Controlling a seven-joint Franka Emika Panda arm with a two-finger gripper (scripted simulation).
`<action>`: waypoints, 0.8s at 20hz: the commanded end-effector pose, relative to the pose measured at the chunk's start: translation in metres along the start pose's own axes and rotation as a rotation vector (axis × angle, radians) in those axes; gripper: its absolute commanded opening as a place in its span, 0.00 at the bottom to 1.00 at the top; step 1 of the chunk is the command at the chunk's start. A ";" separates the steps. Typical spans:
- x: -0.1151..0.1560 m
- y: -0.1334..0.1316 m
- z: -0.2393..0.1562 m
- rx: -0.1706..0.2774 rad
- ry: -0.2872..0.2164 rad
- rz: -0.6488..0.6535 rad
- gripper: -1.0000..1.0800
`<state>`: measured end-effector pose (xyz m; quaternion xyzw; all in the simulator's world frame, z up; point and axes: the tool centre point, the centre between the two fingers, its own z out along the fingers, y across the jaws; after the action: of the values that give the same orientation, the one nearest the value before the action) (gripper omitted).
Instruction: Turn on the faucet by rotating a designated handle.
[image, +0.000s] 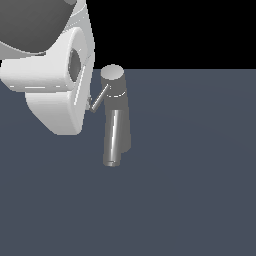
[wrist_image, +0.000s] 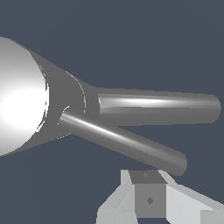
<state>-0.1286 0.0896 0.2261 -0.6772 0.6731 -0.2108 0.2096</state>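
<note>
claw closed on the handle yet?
Cannot tell. In the exterior view the handle ends right beside the arm, whose body hides the claw. The wrist view shows only part of the claw, below the rod.

Surface: we see a flat, plain slate-blue floor (image: 190, 190), ending at a straight far edge against black.
Standing on it: we find only the faucet (image: 116, 117), a grey upright column near the exterior view's middle.
</note>
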 end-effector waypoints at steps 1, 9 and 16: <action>0.002 0.000 0.000 0.000 0.000 0.000 0.00; 0.016 0.003 0.000 -0.002 0.002 0.003 0.00; 0.029 0.005 0.000 -0.004 0.003 0.005 0.00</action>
<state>-0.1319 0.0707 0.2240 -0.6818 0.6688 -0.2095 0.2096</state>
